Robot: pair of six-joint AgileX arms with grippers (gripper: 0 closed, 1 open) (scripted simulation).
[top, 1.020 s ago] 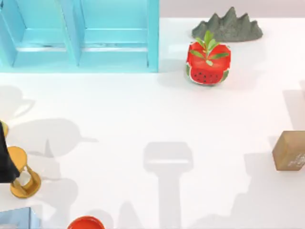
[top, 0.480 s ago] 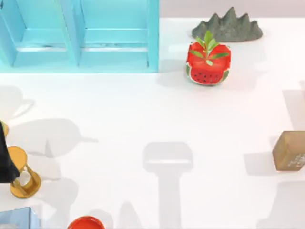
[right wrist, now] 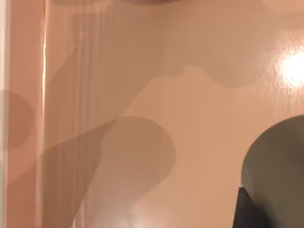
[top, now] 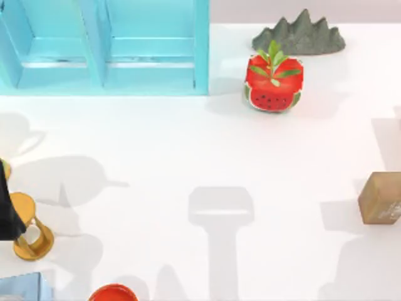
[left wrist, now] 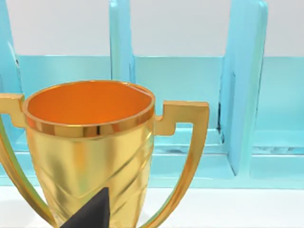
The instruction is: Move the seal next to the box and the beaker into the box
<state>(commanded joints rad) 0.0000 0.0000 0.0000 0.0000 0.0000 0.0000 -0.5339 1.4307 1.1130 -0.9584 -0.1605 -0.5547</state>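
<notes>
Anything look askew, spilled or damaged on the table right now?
Nothing stands out. The seal sits flat near the table's right edge, the watermelon planter and grey rock sit undisturbed, and the golden stand is upright at the left. No spill or damage is visible.

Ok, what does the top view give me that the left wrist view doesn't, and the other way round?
Top view: the seal at the table's right edge, a watermelon-patterned pot, a grey rock, a golden hourglass-shaped stand by the left arm at the left edge, and an orange-red disc at the picture's bottom edge.
Left wrist view: a golden two-handled cup, close up.
Both: the blue box with its dividers; in the wrist view it stands behind the cup.
</notes>
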